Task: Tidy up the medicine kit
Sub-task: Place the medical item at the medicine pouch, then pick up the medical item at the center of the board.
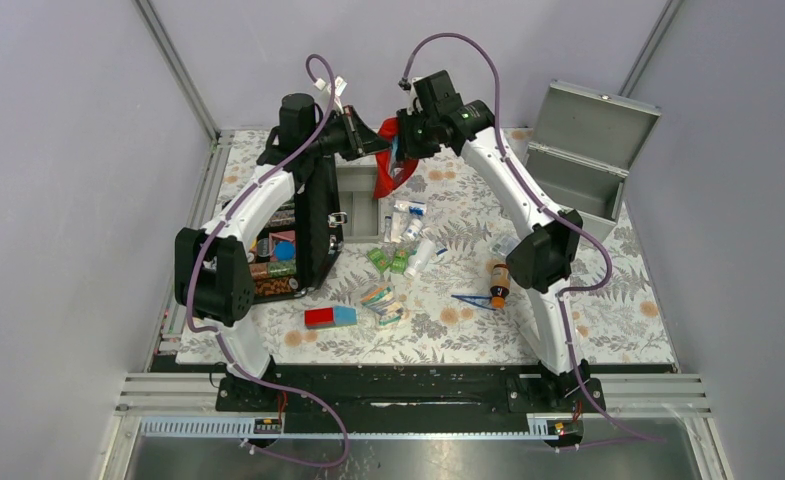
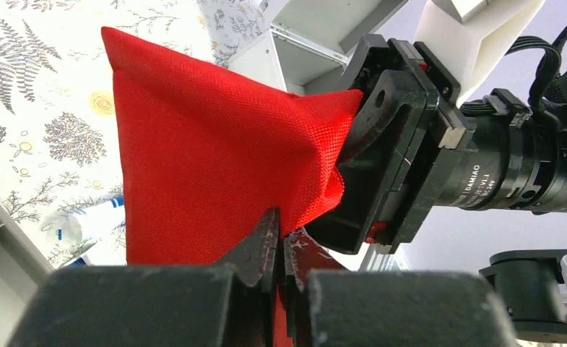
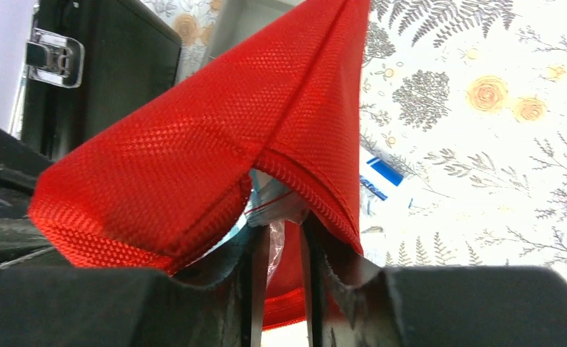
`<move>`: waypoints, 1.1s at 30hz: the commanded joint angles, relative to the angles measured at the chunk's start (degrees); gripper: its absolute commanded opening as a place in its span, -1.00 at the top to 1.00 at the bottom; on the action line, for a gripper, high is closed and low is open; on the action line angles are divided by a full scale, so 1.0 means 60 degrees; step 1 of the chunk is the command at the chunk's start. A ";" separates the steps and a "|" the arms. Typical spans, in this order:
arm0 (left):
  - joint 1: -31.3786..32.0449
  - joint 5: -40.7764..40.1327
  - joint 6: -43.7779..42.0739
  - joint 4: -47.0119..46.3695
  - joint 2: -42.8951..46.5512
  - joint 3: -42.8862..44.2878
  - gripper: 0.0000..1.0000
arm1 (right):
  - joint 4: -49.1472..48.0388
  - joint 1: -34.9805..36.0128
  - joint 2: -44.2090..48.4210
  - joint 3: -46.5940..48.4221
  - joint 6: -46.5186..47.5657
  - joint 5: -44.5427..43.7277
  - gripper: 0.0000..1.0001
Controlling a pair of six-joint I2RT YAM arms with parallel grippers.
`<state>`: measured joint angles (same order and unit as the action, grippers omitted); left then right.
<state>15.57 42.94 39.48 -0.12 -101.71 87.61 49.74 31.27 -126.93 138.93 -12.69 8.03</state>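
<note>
A soft red pouch (image 1: 396, 160) hangs in the air at the back centre, held between both arms. My left gripper (image 2: 282, 224) is shut on one edge of the red pouch (image 2: 208, 144). My right gripper (image 3: 284, 231) reaches into the mouth of the pouch (image 3: 208, 130). Its jaws stand a narrow gap apart, and the edge of a clear plastic bag (image 3: 276, 206) hangs loose between them. The medicine kit (image 1: 588, 165), a grey metal box with its lid raised, stands at the back right, away from both grippers.
An open black case (image 1: 303, 230) with colourful contents stands at the left under my left arm. Small tubes and white bottles (image 1: 408, 225), green packets (image 1: 388, 260), a red and blue block (image 1: 329, 317) and a brown bottle (image 1: 499, 280) lie on the floral mat.
</note>
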 commanded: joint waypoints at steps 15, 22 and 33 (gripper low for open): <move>-0.0050 -0.0802 -0.0676 0.0611 0.0206 0.0223 1.00 | 0.0208 -0.0143 0.2685 -0.0323 0.0685 0.1121 -0.43; -0.0089 -0.0962 -0.0794 0.0834 0.0251 0.0429 1.00 | 0.0476 -0.0931 0.3959 -0.2676 0.2717 0.1834 -0.62; -0.0091 -0.0608 -0.1066 0.0911 0.0992 0.0440 1.00 | 0.2074 -0.1498 0.6660 -0.8702 0.9612 0.3852 -0.55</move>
<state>15.27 38.59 34.41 7.55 -100.53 87.66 55.24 21.67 -93.78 95.00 22.17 23.51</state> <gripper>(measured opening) 0.013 0.809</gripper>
